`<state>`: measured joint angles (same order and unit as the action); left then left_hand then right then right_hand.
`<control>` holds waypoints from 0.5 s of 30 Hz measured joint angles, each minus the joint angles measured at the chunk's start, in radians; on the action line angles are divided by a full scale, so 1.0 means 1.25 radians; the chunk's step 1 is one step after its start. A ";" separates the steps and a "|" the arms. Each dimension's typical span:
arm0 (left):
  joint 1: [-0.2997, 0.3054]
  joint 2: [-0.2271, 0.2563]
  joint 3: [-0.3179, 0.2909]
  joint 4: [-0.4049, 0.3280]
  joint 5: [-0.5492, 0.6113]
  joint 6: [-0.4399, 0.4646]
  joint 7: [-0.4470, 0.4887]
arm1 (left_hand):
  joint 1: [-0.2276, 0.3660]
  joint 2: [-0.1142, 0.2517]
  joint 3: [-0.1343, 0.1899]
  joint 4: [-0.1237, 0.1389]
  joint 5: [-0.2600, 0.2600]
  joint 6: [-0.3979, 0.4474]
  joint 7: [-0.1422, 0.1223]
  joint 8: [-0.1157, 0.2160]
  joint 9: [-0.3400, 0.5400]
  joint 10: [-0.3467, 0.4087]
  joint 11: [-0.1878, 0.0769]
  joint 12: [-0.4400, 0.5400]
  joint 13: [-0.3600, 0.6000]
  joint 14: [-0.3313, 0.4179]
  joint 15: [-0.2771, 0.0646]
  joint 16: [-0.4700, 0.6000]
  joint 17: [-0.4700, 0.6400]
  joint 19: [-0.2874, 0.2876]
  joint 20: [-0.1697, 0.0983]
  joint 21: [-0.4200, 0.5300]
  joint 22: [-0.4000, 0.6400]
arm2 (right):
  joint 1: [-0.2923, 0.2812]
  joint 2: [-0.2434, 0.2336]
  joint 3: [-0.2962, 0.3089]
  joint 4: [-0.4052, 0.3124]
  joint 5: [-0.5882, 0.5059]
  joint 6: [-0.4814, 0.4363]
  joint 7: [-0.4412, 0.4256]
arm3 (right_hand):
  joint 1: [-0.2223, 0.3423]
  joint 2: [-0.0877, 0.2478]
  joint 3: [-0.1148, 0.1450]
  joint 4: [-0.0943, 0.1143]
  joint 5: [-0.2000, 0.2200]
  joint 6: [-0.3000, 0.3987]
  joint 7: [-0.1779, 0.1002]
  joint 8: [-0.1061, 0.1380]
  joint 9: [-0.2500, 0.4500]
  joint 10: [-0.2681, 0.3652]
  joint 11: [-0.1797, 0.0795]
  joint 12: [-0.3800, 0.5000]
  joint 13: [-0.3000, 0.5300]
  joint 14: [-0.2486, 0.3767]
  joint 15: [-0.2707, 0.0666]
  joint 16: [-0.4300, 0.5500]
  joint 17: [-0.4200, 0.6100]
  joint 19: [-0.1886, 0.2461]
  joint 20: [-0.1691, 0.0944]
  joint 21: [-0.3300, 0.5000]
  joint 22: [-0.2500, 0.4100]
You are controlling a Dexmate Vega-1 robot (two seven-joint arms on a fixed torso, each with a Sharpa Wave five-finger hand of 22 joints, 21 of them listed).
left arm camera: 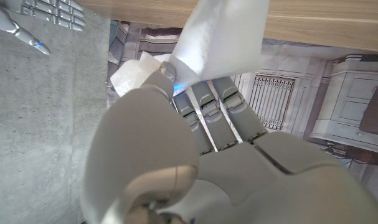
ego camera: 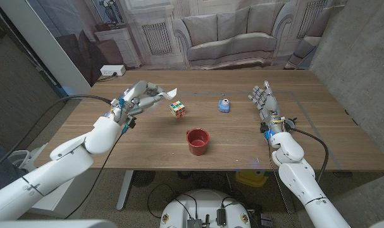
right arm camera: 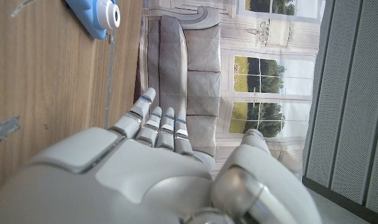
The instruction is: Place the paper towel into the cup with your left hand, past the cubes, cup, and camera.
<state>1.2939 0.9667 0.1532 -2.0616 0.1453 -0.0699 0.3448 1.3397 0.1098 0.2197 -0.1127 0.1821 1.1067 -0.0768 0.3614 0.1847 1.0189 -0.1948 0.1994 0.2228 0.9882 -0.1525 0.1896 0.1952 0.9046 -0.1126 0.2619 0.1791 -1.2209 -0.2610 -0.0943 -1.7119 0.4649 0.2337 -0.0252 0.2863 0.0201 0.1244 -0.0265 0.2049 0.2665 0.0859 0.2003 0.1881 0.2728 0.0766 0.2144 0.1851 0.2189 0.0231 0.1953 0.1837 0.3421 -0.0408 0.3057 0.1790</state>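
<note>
My left hand (ego camera: pixel 139 96) hovers above the table's left part and pinches a white paper towel (ego camera: pixel 169 94), whose free corner sticks out toward the scrambled cube (ego camera: pixel 177 109). In the left wrist view the towel (left arm camera: pixel 221 38) is a white sheet clamped between the thumb and fingers (left arm camera: pixel 204 106). The red cup (ego camera: pixel 197 140) stands upright nearer the front, to the right of and below the held towel. A small blue camera (ego camera: pixel 224 105) sits right of the cube; it also appears in the right wrist view (right arm camera: pixel 96 17). My right hand (ego camera: pixel 265 101) hovers above the table's right side with straight fingers, holding nothing.
The wooden table (ego camera: pixel 305 136) has bare room along its right and front. A printed backdrop of a sofa and radiator (ego camera: pixel 229 31) hangs behind the far edge. A white power strip (ego camera: pixel 112 70) lies on the back left corner. Cables trail along both arms.
</note>
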 measured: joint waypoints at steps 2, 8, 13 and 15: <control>0.003 0.001 -0.002 -0.006 0.005 -0.002 -0.003 | 0.000 0.000 0.000 0.000 0.000 0.000 0.000 0.000 0.000 0.000 0.000 0.000 0.000 0.000 0.000 0.000 0.000 0.000 0.000 0.000 0.000 | 0.001 0.000 -0.001 0.002 0.000 0.000 0.000 | 0.000 0.000 0.000 0.000 0.000 0.000 0.000 0.000 0.000 0.000 0.000 0.000 0.000 0.000 0.000 0.000 0.000 0.000 0.000 0.000 0.000; 0.007 0.003 -0.006 -0.016 0.015 -0.008 -0.013 | 0.000 0.000 0.000 0.000 0.000 0.000 0.000 0.000 0.000 0.000 0.000 0.000 0.000 -0.006 0.003 0.000 0.000 -0.004 -0.004 0.000 0.000 | 0.003 0.001 -0.002 0.005 0.000 0.000 0.002 | 0.000 0.000 0.000 0.000 0.000 0.000 0.000 0.000 0.000 0.000 0.000 0.000 0.000 0.000 0.000 0.000 0.000 0.003 -0.003 0.000 0.000; 0.003 0.003 -0.005 -0.017 0.017 -0.020 -0.026 | 0.000 0.000 0.000 0.000 0.000 0.003 0.003 0.000 0.000 0.000 0.000 0.000 0.000 -0.006 0.003 0.000 0.000 -0.004 -0.004 0.000 0.000 | 0.003 0.001 -0.002 0.006 0.000 0.001 0.002 | 0.000 0.000 -0.003 -0.003 0.000 0.000 0.000 0.000 0.000 0.000 0.000 0.000 0.000 0.000 0.000 0.000 0.000 0.003 -0.003 -0.005 0.000; -0.002 0.002 -0.002 -0.017 0.017 -0.026 -0.031 | 0.000 0.000 0.000 0.000 0.000 0.004 0.004 0.000 0.000 0.003 0.003 0.000 -0.001 -0.012 0.007 0.000 0.000 -0.005 -0.004 0.000 0.000 | 0.003 0.001 -0.002 0.006 0.000 0.001 0.002 | 0.000 0.000 -0.003 -0.003 0.000 0.000 0.000 0.000 0.000 0.000 0.000 0.000 0.000 0.000 0.000 0.000 0.000 0.003 -0.003 -0.005 0.000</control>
<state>1.2916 0.9691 0.1508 -2.0829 0.1669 -0.1025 0.3062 1.3398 0.1099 0.2196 -0.1128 0.1820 1.1121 -0.0714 0.3614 0.1845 1.0229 -0.1908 0.1995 0.2217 0.9731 -0.1443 0.1896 0.1952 0.8988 -0.1176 0.2619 0.1791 -1.2171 -0.2596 -0.0964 -1.7047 0.4647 0.2347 -0.0230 0.2863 0.0201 0.1202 -0.0306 0.2049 0.2665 0.0858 0.2003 0.1881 0.2729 0.0766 0.2144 0.1851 0.2189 0.0231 0.1953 0.1837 0.3456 -0.0444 0.2989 0.1789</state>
